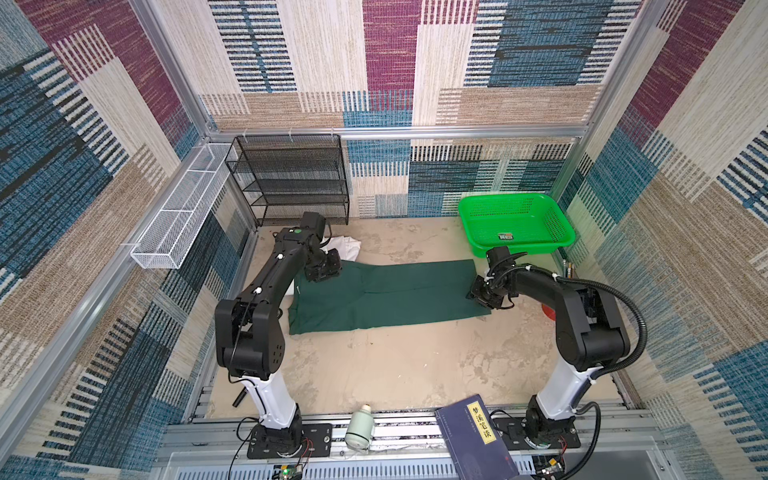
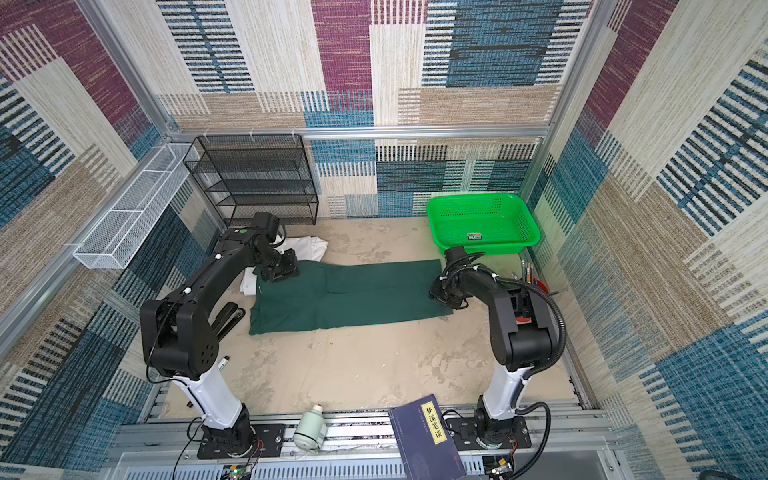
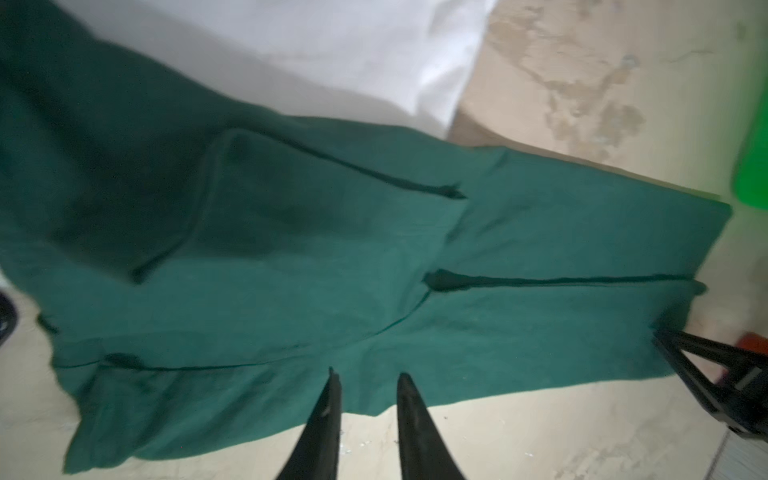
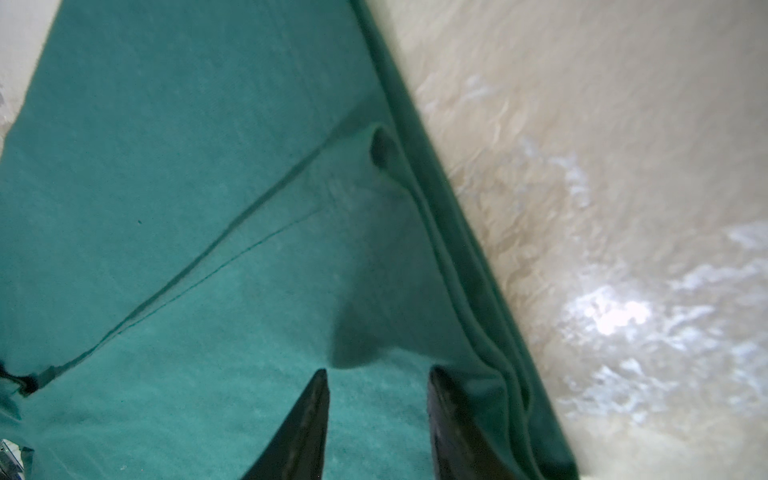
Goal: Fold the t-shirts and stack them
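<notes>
Top views: dark green cloth t-shirt [image 1: 386,297], a long folded strip, lies flat on the beige table [image 1: 395,365], long axis running arm to arm; left gripper [image 1: 322,272] at one end, right gripper [image 1: 482,297] at the other.
Left wrist: jaws slightly apart, empty.
Right wrist: jaws apart, empty, over the layered edge.

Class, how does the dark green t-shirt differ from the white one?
The dark green t-shirt lies spread out long and flat; the white t-shirt is a smaller-looking bundle. The green one shows almost fully; the white one is partly hidden behind the left arm. Both are plain cloth on the table.
</notes>
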You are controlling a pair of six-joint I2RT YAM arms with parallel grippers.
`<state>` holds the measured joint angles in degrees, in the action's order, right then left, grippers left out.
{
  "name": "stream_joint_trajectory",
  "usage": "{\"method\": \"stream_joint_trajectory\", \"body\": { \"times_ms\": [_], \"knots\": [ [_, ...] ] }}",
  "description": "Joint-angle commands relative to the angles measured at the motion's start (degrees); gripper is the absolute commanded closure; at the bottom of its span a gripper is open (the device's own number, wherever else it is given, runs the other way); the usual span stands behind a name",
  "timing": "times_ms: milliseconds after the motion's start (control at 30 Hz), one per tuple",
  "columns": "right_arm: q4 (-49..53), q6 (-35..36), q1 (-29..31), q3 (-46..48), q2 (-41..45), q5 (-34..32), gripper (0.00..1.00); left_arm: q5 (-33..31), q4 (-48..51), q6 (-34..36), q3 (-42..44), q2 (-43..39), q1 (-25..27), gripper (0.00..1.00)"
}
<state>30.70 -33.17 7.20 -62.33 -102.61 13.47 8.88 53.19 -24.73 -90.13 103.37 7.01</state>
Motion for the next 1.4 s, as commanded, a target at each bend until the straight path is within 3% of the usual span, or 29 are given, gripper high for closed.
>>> {"method": "stream_joint_trajectory", "body": {
  "times_ms": [0, 267, 433, 533, 700, 833, 1000, 1133, 1367],
  "knots": [
    [2.9, 0.0, 0.1, 0.6, 0.0, -0.3, 0.58, -2.5, -1.9, 0.9, -0.3, 1.0, -2.4, 0.74],
    [2.8, 0.6, -0.3, 0.9, -0.2, 0.1, 0.58, -8.0, 1.1, 0.9, -7.7, 9.3, -6.7, 0.58],
    [2.6, 0.9, -0.4, 1.3, -0.1, 0.4, 0.58, -8.6, -0.4, 0.3, -6.7, 7.9, -9.1, 0.58],
    [2.2, 0.8, -0.5, 2.0, 0.1, 0.6, 0.58, -8.5, 0.3, 1.0, -4.3, 4.8, -9.8, 0.56],
    [1.7, 0.5, -0.7, 2.8, 0.6, 0.8, 0.58, -3.0, -5.8, 3.7, 7.0, -1.8, -11.5, 0.39],
    [1.6, 0.5, -0.8, 3.1, 0.4, 0.9, 0.58, 3.4, -11.0, 5.6, 12.1, -3.9, -13.7, 0.38],
    [1.3, 0.5, -0.9, 3.7, 0.7, 1.2, 0.58, 2.7, -12.4, 6.6, 13.1, -5.1, -14.2, 0.38],
    [1.7, 0.5, -0.9, 3.6, 0.8, 0.8, 0.58, 1.1, -16.0, 3.9, 8.6, -4.4, -15.5, 0.39],
    [1.0, 0.4, -1.2, 5.4, 1.0, 1.1, 0.58, 5.6, -15.0, 1.2, -11.0, 10.1, -15.8, 0.40]
  ]
}}
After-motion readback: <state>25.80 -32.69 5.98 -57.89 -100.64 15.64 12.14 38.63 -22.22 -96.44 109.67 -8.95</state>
